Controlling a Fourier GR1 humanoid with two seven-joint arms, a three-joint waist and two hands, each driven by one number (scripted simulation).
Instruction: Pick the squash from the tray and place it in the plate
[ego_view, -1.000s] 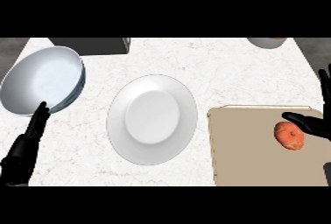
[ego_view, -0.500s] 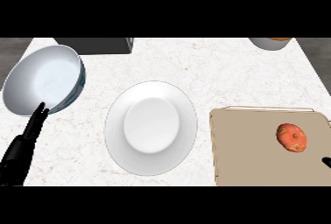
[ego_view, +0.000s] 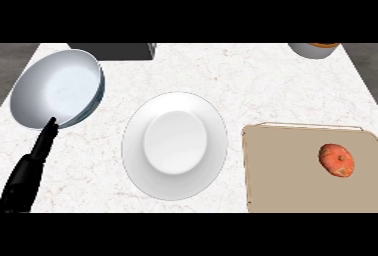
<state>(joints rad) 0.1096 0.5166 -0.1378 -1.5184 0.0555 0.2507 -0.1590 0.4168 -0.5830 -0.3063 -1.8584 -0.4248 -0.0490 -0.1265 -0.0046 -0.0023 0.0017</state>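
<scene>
Here, label by label:

Left hand: the black left hand (ego_view: 29, 167) comes in at the lower left of the head view, fingers straight and stretched up the desk. It is released and holds nothing.

Left fingertip: the tip of one finger (ego_view: 50, 122) lies at the lower rim of the bowl; whether it touches the rim or only overlaps it in this view cannot be told.

Right hand: it shows nowhere in the head view, so nothing can be said of its fingers.

Squash: the orange-red squash (ego_view: 337, 160) lies on the tray, toward the tray's right side, apart from the hand and from the plate.

Tray: the tan tray (ego_view: 288, 175) sits at the lower right of the desk, its left edge just beside the plate.

Plate: the white plate (ego_view: 175, 145) lies in the middle of the desk, between the bowl and the tray, with nothing on it.

Bowl: the pale blue-white bowl (ego_view: 57, 90) stands at the upper left, near the plate but apart from it.

Desk: the white marbled desk (ego_view: 244, 80) carries all of these.

Far edge: a dark grey box (ego_view: 114, 50) at the top left and a round vessel (ego_view: 314, 49) at the top right, both cut off by the view.
</scene>
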